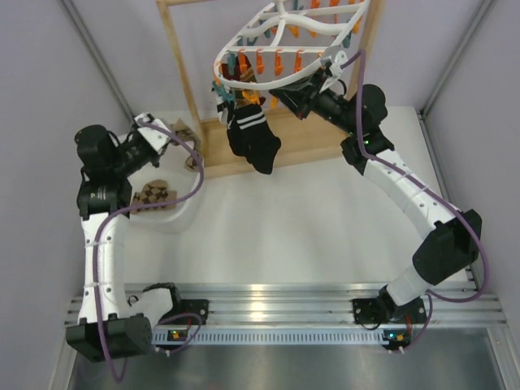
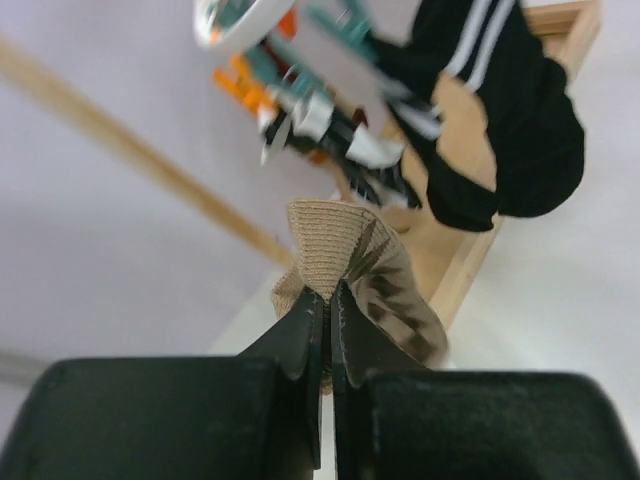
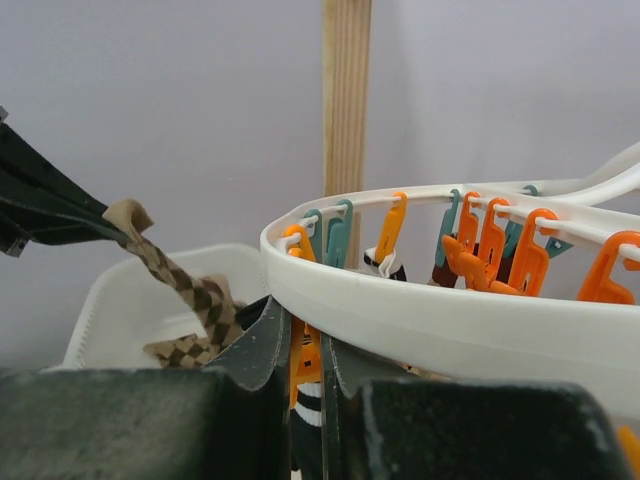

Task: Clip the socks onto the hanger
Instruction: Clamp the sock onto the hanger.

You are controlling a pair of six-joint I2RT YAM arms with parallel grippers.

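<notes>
My left gripper is shut on the tan cuff of a brown-and-tan checkered sock and holds it above the white bin. In the top view it is left of the wooden stand. More checkered socks lie in the bin. The white oval hanger hangs tilted from the stand, with orange and teal clips. My right gripper is under the hanger rim, shut on an orange clip. In the right wrist view the held sock dangles at the left.
A black sock with white stripes hangs clipped to the hanger's near end. The light wooden stand rises behind it, its base on the table. The white bin sits at the left. Grey walls close in on both sides.
</notes>
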